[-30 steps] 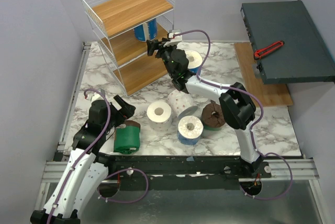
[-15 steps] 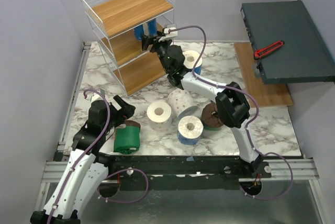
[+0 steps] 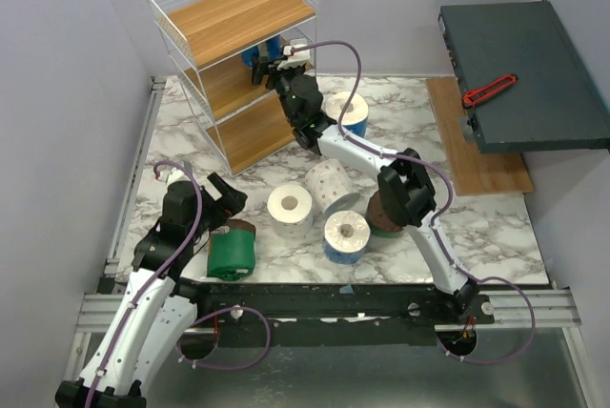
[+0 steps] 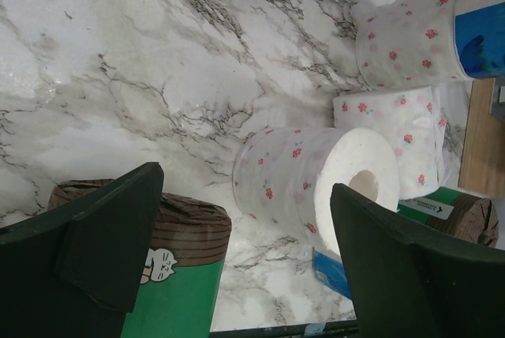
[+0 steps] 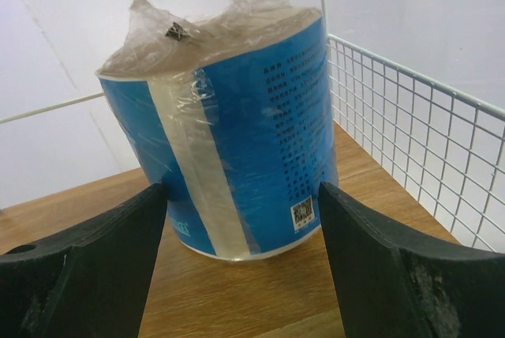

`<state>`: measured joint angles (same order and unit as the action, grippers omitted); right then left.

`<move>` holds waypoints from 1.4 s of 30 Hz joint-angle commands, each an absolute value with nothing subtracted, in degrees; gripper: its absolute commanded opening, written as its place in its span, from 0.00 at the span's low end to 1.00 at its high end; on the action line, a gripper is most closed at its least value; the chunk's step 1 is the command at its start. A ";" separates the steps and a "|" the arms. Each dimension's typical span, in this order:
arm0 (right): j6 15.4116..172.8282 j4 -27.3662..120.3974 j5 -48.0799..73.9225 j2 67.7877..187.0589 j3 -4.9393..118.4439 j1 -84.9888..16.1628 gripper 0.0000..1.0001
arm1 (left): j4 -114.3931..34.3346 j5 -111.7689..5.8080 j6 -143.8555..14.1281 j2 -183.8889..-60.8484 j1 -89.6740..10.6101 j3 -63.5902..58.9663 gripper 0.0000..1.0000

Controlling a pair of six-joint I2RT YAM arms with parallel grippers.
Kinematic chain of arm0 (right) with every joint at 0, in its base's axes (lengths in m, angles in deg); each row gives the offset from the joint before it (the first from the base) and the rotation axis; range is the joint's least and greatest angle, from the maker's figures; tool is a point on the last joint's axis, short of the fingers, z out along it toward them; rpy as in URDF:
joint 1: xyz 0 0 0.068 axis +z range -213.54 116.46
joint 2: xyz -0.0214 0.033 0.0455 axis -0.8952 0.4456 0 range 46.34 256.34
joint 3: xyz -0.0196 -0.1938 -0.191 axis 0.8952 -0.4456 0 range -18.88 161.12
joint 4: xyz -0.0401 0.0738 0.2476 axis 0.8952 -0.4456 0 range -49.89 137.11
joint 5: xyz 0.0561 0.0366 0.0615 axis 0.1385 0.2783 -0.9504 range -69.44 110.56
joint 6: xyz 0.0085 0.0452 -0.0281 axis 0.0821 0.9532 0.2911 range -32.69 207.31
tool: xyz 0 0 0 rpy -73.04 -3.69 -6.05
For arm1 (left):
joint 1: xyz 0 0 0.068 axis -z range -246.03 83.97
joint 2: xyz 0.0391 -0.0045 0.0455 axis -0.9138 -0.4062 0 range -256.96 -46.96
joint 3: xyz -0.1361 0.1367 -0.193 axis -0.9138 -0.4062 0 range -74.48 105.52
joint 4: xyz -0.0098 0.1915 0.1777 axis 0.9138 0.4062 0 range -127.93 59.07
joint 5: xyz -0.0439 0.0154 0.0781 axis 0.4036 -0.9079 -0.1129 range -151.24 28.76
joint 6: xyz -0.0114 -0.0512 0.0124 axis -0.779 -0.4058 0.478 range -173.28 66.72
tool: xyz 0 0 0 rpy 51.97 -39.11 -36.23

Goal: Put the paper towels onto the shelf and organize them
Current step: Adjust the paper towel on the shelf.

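From above, the tall white wire shelf [image 3: 238,10] with wooden boards stands at the marble table's [image 3: 477,227] far left corner. A blue-wrapped paper towel roll [image 3: 254,53] sits on its middle board.

At the left wrist, the left gripper [image 4: 245,184] is spread wide beside a green-wrapped roll [image 4: 181,294].

At the right wrist, the right gripper [image 5: 241,188] has its jaws apart, flanking the upright blue roll, whose plastic is crumpled on top.

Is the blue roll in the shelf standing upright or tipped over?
Upright: the blue roll stands on its flat end on the shelf's board, with the crimped plastic wrap at the top.
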<state>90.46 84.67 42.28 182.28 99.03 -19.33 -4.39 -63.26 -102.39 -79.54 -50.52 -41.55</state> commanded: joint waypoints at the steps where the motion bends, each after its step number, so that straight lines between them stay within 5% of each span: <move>1: 87.93 82.20 47.71 185.13 102.32 -19.07 0.79 | -4.68 -63.25 -101.71 -79.48 -50.34 -42.29 0.93; 15: 87.83 81.95 50.32 185.63 103.46 -20.24 0.84 | -5.49 -62.39 -101.73 -80.52 -50.32 -42.53 0.93; 23: 89.56 89.64 41.76 179.14 92.87 -20.01 0.87 | -5.41 -61.90 -102.20 -80.00 -50.32 -42.99 0.93; 31: 91.70 94.22 35.86 165.74 78.35 -17.63 0.91 | -3.75 -63.26 -100.99 -77.84 -50.39 -41.45 0.93; 42: 102.31 77.31 31.27 141.98 59.43 -14.45 0.89 | -2.56 -62.28 -101.68 -72.71 -50.49 -41.79 0.93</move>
<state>96.89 86.81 34.34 150.28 64.86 -15.44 -3.93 -63.11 -101.95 -74.91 -50.52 -42.41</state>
